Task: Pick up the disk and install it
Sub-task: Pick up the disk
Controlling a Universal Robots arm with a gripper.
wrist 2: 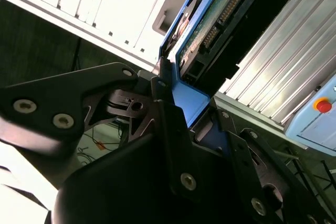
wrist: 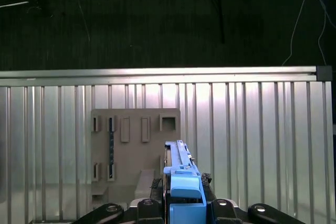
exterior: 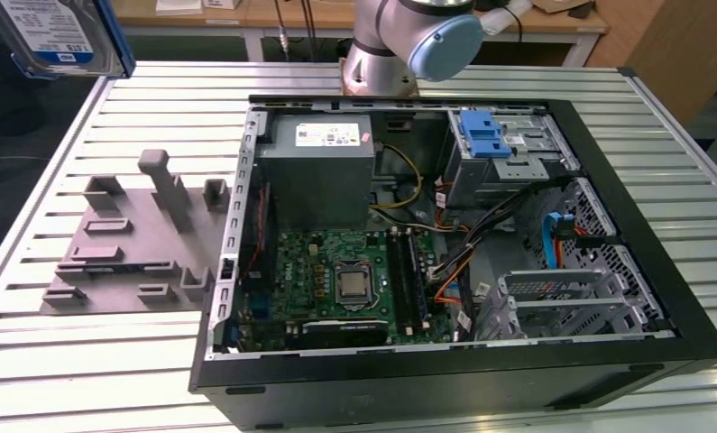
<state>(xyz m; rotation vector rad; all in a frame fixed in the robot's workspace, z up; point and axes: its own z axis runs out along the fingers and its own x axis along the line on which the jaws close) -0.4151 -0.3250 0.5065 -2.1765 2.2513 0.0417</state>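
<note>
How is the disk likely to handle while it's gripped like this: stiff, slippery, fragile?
Probably rigid: the disk is a metal slab and shows no sag. The gripper clamps its smooth blue plastic caddy, so it may slip or twist. Its exposed circuit board looks knock-sensitive.

This is a robotics lab or workshop. A robot arm (exterior: 389, 41) stands at a slotted aluminium table (exterior: 683, 180) that carries 1 opened computer tower (exterior: 455, 379) and 1 grey fixture plate (exterior: 117, 253). Wooden workbenches (exterior: 551, 24) line the back, cables (wrist: 315, 14) trail over a dark floor (wrist: 157, 24), and a red push button (wrist 2: 323, 105) sits on a pale blue box (wrist 2: 310, 129).
</note>
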